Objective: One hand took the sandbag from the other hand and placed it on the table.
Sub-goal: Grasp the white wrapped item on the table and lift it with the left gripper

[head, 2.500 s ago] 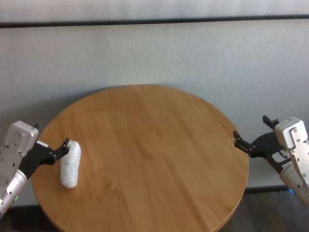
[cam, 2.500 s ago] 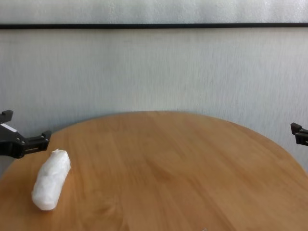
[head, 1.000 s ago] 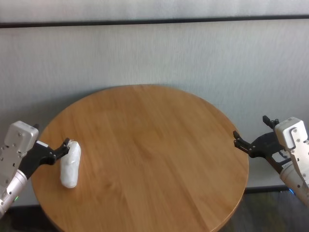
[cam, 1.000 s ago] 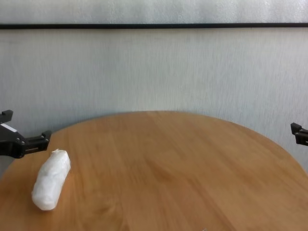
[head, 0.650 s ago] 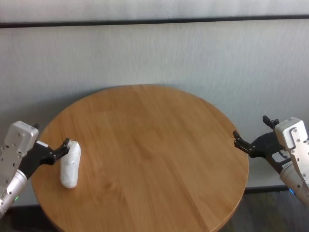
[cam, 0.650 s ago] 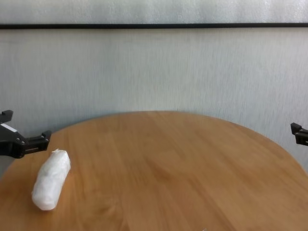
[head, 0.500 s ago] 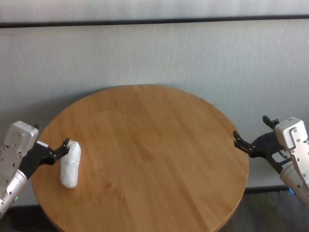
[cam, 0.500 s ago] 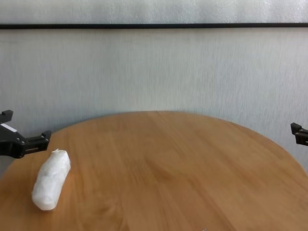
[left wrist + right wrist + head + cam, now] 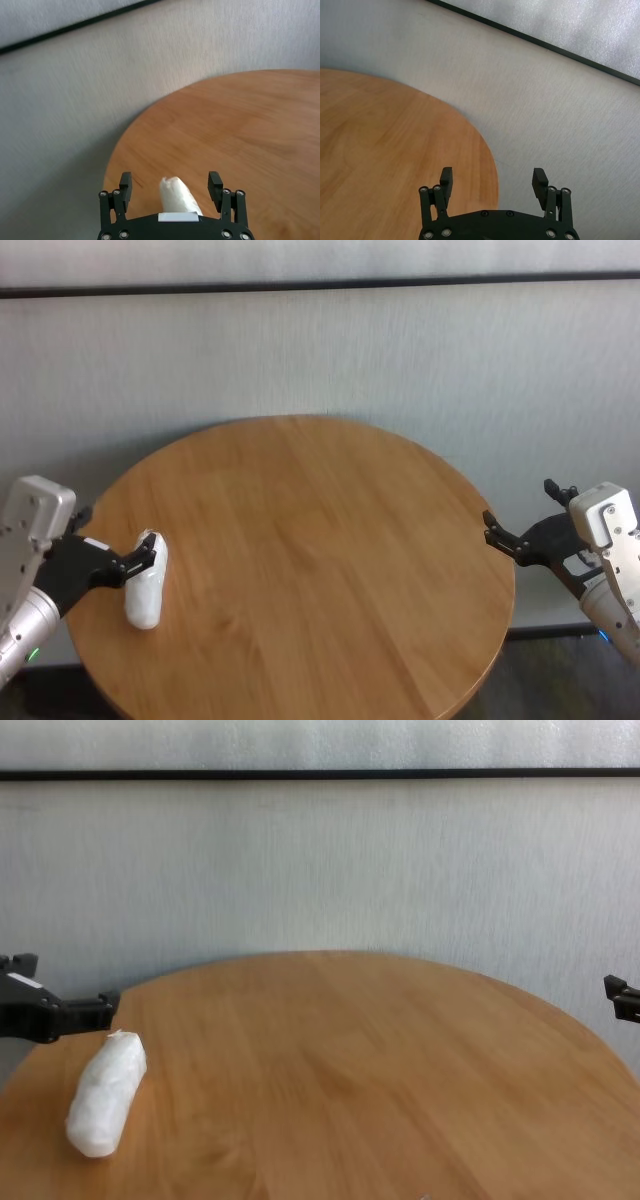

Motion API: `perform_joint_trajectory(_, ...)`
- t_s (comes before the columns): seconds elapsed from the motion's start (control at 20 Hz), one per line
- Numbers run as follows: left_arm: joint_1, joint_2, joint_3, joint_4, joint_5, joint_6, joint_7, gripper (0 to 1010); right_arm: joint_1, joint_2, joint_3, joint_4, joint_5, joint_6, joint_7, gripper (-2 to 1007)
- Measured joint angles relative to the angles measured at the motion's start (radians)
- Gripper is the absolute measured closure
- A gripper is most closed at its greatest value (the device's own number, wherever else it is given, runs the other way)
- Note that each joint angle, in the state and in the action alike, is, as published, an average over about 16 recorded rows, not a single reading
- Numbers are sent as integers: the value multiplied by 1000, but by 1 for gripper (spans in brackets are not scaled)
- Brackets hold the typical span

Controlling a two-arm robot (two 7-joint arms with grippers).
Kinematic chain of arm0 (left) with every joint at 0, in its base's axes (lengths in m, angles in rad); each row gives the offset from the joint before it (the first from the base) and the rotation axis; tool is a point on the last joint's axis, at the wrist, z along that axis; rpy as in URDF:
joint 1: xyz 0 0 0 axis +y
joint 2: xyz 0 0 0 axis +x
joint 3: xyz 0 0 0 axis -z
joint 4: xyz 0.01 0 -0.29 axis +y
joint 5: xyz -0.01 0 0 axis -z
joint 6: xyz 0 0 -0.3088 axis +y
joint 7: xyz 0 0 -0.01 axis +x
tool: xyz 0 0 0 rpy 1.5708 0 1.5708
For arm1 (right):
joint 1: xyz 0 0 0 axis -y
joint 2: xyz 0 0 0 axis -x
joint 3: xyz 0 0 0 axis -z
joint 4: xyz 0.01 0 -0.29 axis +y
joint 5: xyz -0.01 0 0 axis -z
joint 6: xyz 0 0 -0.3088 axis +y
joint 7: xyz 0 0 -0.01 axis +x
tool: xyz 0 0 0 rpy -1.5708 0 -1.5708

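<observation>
The white sandbag [image 9: 145, 580] lies on the round wooden table [image 9: 300, 560], close to its left edge, with its length running roughly from the near side toward the far side. It rests on the wood, and its crimped end points away from the robot.

The left end effector [image 9: 135, 558] sits at the left rim of the table, right at the sandbag's far end. Its two black fingers are spread wide, and in the left wrist view the bag's tip [image 9: 177, 195] shows between the fingers [image 9: 215, 186] with a gap on each side, so nothing is gripped. In the chest view one finger [image 9: 85, 1010] stands just above and beside the bag's end [image 9: 105, 1092].

The right end effector [image 9: 520, 530] is parked off the table's right edge, well apart from the sandbag. Its fingers [image 9: 446, 181] are also spread wide and hold nothing.
</observation>
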Motion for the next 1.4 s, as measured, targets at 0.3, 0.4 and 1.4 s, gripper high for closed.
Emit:
perform_joint_trajectory(0.3, 41, -8, -54, -110, -103, 201, 4, 10, 0, 0, 0, 0, 0, 0, 0, 4)
perform_joint_trajectory(0.4, 49, -16, -69, -136, -131, 265, 11, 10, 0, 0, 0, 0, 0, 0, 0, 4)
perform_joint_trajectory(1.4, 4, -103, -56, -114, -125, 480, 39, 10, 0, 0, 0, 0, 0, 0, 0, 4)
